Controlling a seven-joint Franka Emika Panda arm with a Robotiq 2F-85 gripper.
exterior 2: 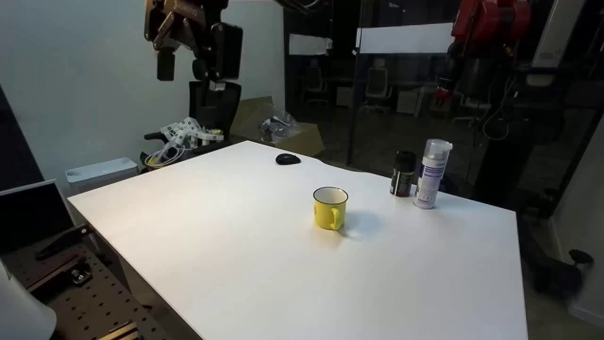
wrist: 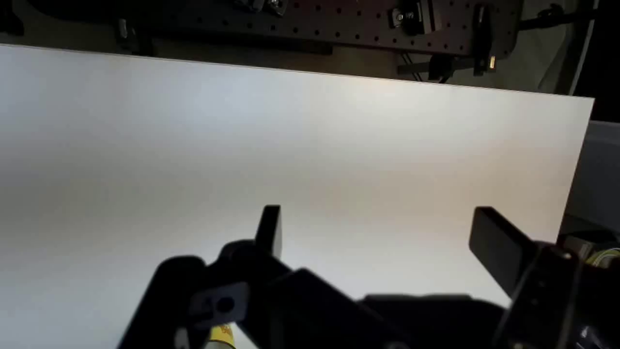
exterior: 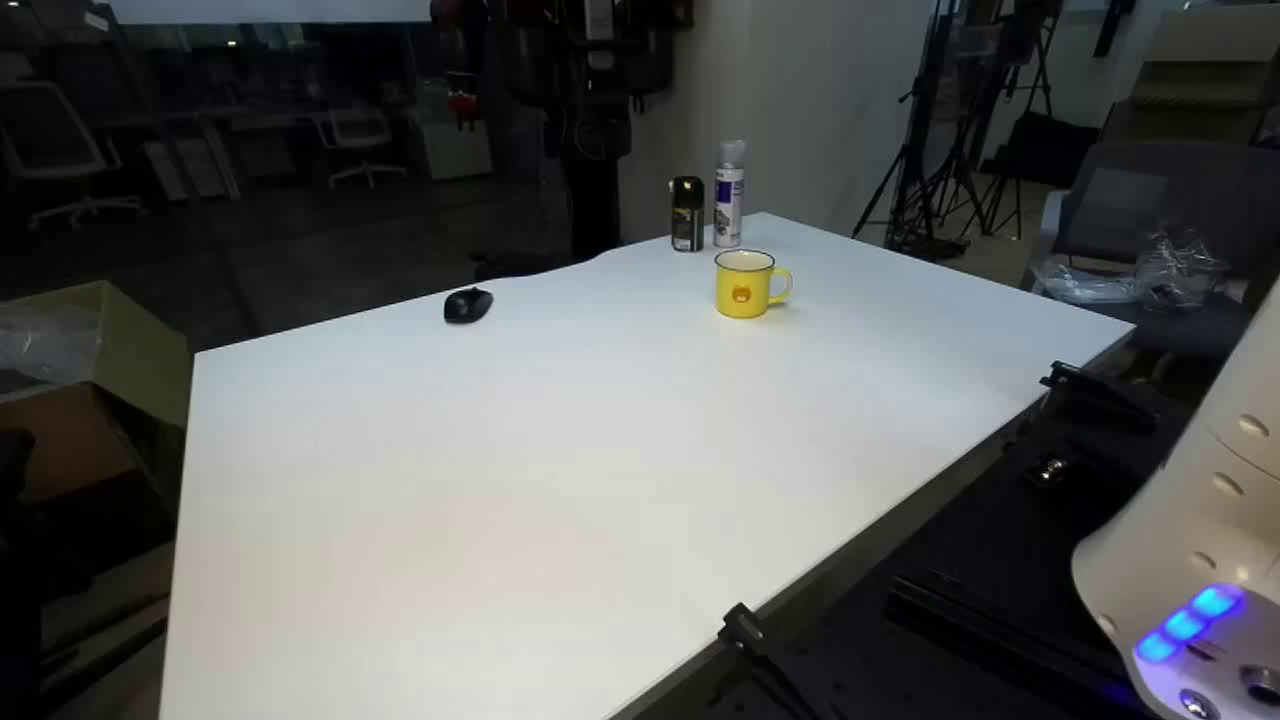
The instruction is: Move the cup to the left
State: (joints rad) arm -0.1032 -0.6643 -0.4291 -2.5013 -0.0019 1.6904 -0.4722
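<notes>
The cup is a small yellow mug with a dark-edged rim, a pale inside and a side handle. It stands upright on the white table in both exterior views, and it shows in the second with its handle facing the camera. In the wrist view only a sliver of the cup shows at the bottom edge, partly hidden by the gripper. My gripper hangs high above the table, well apart from the cup. In the wrist view its two fingers are spread wide with nothing between them.
A black mouse lies near the table's edge. A dark can and a taller white spray can stand beyond the cup. The white table borders a dark perforated base plate on the robot's side.
</notes>
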